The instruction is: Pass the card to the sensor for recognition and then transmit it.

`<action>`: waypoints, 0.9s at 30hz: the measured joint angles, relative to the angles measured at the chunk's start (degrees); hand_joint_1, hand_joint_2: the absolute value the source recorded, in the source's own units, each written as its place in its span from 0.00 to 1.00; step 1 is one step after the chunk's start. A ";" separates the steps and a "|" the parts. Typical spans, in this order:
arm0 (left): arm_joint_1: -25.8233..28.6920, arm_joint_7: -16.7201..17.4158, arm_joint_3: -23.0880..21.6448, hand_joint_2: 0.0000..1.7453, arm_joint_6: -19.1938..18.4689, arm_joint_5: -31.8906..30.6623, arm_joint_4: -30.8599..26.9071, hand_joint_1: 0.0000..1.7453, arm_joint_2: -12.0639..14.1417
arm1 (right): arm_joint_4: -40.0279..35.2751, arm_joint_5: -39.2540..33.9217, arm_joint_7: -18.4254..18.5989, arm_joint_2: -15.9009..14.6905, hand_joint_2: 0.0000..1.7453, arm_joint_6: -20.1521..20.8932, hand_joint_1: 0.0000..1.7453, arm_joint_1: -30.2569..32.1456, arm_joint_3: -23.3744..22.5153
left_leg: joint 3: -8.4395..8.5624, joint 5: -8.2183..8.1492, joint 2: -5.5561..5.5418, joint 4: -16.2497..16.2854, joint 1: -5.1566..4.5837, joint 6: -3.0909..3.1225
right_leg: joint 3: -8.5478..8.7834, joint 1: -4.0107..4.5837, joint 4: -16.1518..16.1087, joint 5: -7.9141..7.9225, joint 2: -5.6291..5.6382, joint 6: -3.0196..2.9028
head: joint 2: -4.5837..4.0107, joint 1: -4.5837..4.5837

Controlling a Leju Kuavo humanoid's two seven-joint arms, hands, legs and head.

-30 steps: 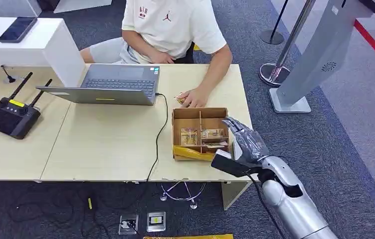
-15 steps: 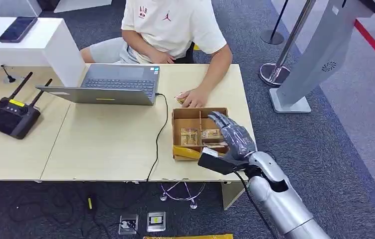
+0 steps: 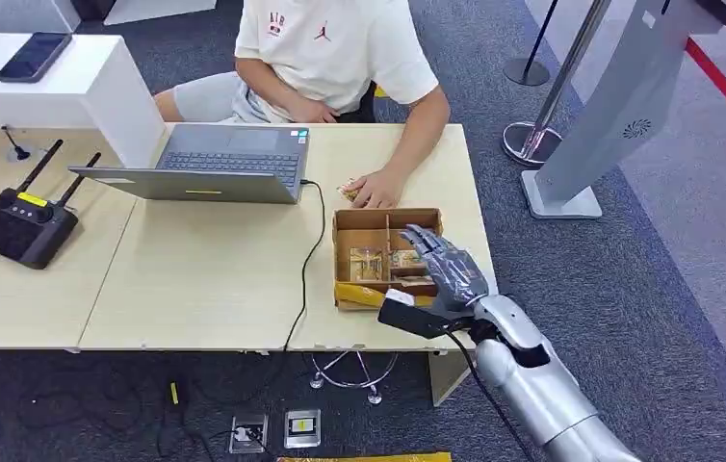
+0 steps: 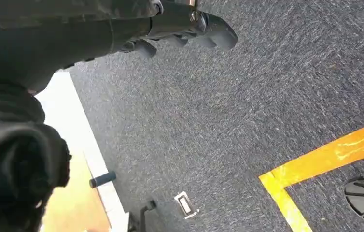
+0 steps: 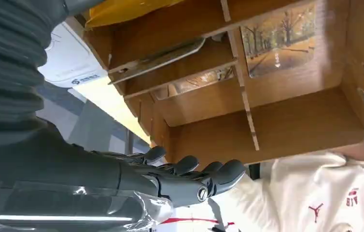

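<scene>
My right hand (image 3: 444,269) hovers with fingers spread and nothing in them over the brown cardboard divided box (image 3: 345,252) at the pale wooden desk's (image 3: 205,279) near right corner. The thin printed cards (image 3: 367,263) lying inside look light, stiff and slippery; I judge an edge pinch best. Beyond, a person's hand (image 3: 374,189) rests beside the box.

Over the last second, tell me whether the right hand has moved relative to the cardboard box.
Yes. The right hand has shifted left, from the cardboard box's right edge to over its compartments.
</scene>
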 joint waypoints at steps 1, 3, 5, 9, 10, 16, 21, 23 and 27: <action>-0.03 0.00 0.00 0.00 0.00 -0.02 0.00 0.00 0.00 | 0.70 0.07 0.02 0.00 1.00 -0.15 0.00 -0.18 0.11 | 0.00 0.00 0.00 0.00 0.00 0.00 | 0.00 0.00 0.00 0.00 0.00 0.00 | 0.00 0.00; -0.10 0.00 0.00 0.00 0.00 -0.11 0.00 0.00 0.00 | 1.66 0.26 0.02 0.00 1.00 -0.44 0.00 -0.40 0.26 | 0.00 0.00 0.00 0.00 0.00 0.00 | 0.00 0.00 0.00 0.00 -0.01 0.00 | 0.00 0.00; -0.16 0.00 0.00 0.00 0.00 -0.15 0.00 0.00 0.00 | 2.36 0.48 0.02 0.00 1.00 -0.66 0.00 -0.61 0.48 | 0.00 0.00 0.00 0.00 0.00 0.00 | 0.00 0.00 0.00 0.00 0.00 0.00 | 0.00 -0.02; -0.28 0.00 0.00 0.00 0.00 -0.13 0.00 0.00 0.00 | 3.52 0.66 0.00 0.00 1.00 -0.83 0.00 -1.06 0.76 | 0.00 0.00 0.00 0.00 0.00 0.00 | 0.00 0.00 0.00 0.00 0.00 0.00 | 0.00 0.00; -0.28 0.00 0.00 0.00 0.00 -0.13 0.00 0.00 0.00 | 3.69 0.63 -0.02 0.00 1.00 -0.87 0.23 -1.15 0.81 | 0.01 0.00 0.00 0.00 0.00 0.00 | 0.00 0.00 0.00 0.00 0.01 0.00 | 0.00 -0.02; -0.30 0.00 0.00 0.00 0.00 -0.13 0.00 0.00 0.00 | 4.28 0.50 -0.26 0.00 1.00 -1.31 1.00 -1.47 1.09 | 0.00 0.00 0.00 0.00 0.00 0.00 | 0.00 0.00 0.00 0.00 0.01 0.00 | 0.00 0.00; -0.30 0.00 0.00 0.00 0.00 -0.13 0.00 0.00 0.00 | 4.34 0.46 -0.28 0.00 1.00 -1.31 1.00 -1.49 1.11 | 0.00 0.00 0.00 0.00 0.00 0.00 | 0.00 0.00 0.00 0.00 0.01 0.00 | 0.00 0.00; -0.30 0.00 0.00 0.00 0.00 -0.13 0.00 0.00 0.00 | 4.94 -0.04 -0.42 0.00 1.00 -1.31 1.00 -1.84 1.22 | 0.00 0.00 0.00 0.00 0.00 0.00 | 0.00 0.00 0.00 0.00 0.01 0.00 | 0.00 0.00; -0.32 0.00 0.00 0.00 0.00 -0.31 0.00 0.00 0.00 | 6.42 -1.12 -0.68 0.00 1.00 -1.62 1.00 -2.75 1.22 | 0.01 0.00 0.00 0.00 0.00 0.00 | 0.00 0.00 0.00 0.00 0.00 0.00 | 0.00 -0.02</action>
